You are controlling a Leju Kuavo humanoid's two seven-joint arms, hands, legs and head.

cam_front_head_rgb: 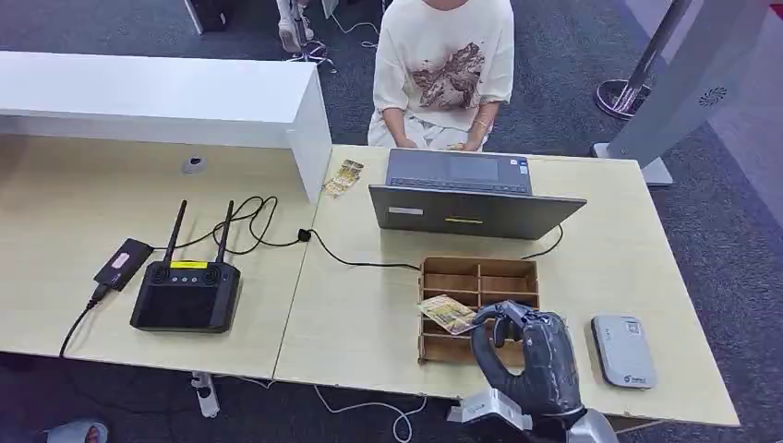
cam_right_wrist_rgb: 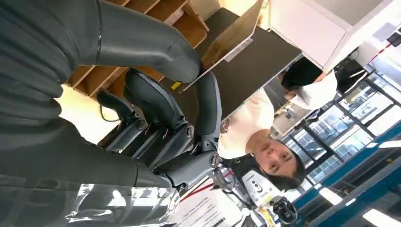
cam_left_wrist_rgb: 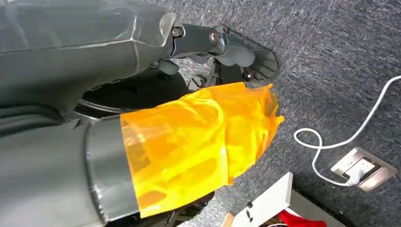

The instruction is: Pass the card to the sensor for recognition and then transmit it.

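Observation:
My right hand (cam_front_head_rgb: 528,355) is well above the table's near edge, in front of the wooden divided box (cam_front_head_rgb: 480,274). It pinches a yellowish printed card (cam_front_head_rgb: 447,314) that sticks out to the left over the box's left compartments. In the right wrist view the thumb (cam_right_wrist_rgb: 156,45) presses on the card (cam_right_wrist_rgb: 226,40), which is seen edge-on above the box (cam_right_wrist_rgb: 142,7). The grey-white sensor (cam_front_head_rgb: 623,350) lies flat on the table just right of that hand. My left hand (cam_left_wrist_rgb: 189,137), wrapped in orange tape, hangs over the carpet and holds nothing.
An open laptop (cam_front_head_rgb: 471,198) stands behind the box, and a person in a white shirt (cam_front_head_rgb: 448,65) sits behind it. A black controller with two antennas (cam_front_head_rgb: 186,293), cables and a small black box (cam_front_head_rgb: 123,263) lie at the left. More cards (cam_front_head_rgb: 343,177) lie by the white partition (cam_front_head_rgb: 309,138).

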